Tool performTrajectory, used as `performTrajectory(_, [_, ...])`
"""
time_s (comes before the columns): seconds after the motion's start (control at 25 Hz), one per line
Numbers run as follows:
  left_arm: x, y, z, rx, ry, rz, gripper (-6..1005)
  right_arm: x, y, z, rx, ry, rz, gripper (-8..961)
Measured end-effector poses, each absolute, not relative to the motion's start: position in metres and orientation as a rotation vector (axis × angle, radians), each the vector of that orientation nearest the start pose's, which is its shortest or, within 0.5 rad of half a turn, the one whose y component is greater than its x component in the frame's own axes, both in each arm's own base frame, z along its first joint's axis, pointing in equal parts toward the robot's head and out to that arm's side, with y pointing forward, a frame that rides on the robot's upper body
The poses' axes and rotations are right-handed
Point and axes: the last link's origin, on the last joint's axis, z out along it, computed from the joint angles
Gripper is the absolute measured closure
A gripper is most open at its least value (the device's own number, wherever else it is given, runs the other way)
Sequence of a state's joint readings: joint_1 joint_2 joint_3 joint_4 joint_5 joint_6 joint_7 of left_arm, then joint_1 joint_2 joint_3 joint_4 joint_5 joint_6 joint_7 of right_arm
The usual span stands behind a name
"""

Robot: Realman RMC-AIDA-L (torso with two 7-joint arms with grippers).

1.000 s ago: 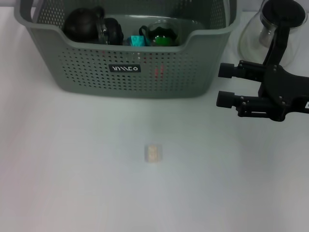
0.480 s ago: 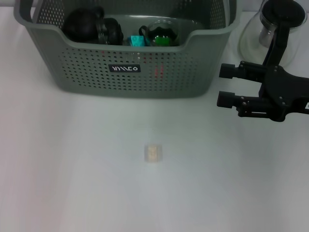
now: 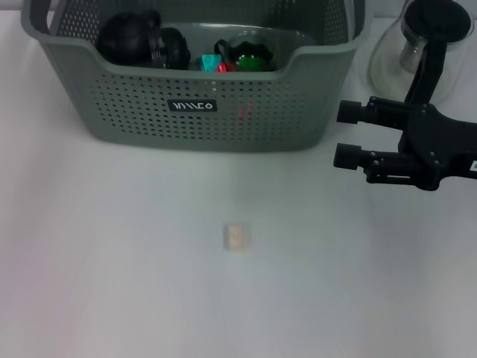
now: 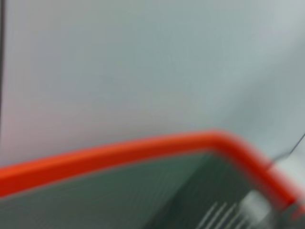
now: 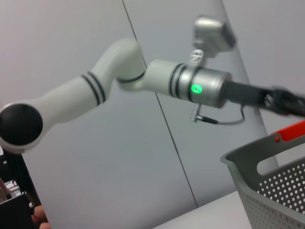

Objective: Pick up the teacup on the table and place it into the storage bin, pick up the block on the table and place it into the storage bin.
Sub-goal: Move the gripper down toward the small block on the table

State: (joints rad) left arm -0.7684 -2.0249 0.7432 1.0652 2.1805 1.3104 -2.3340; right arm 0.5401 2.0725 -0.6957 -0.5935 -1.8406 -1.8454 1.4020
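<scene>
One large grey-green perforated plastic storage bin stands on the one white bench. Inside it sit two dark rounded items, one small teal piece, one small red piece and one green-and-black object. One small pale cream block lies on the bench. One clear glass vessel with a black top stands at the far right. One black hand is visible.

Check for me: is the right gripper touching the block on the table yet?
Apart. The head view shows the right gripper, fingers open, beside the storage bin, with bare table between it and the block.
</scene>
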Motion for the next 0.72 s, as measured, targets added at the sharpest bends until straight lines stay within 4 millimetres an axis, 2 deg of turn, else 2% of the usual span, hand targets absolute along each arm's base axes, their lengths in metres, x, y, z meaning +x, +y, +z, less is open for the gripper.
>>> performTrajectory(0.08, [-0.17,0.426,0.106,-2.324,-1.043,-0.848,551,0.227,0.303,0.008,-2.837,0.584,1.149,102])
performTrajectory(0.2, [-0.185,0.398,0.121,-2.322,-0.964,-1.239,308,0.228,0.302,0.008,-2.834,0.588,1.149,102])
performTrajectory(0.36, [-0.206,0.365,0.127,-2.333,-0.875,-1.555,259,0.228,0.302,0.009,-2.834,0.585,1.15,102])
performTrajectory(0.52, [-0.214,0.339,0.12,-2.437,-0.765,-1.626,247,0.226,0.303,0.008,-2.84,0.576,1.152,103])
performTrajectory(0.72, [-0.222,0.314,0.095,-2.68,-0.707,-1.455,247,0.225,0.303,0.008,-2.845,0.571,1.153,103])
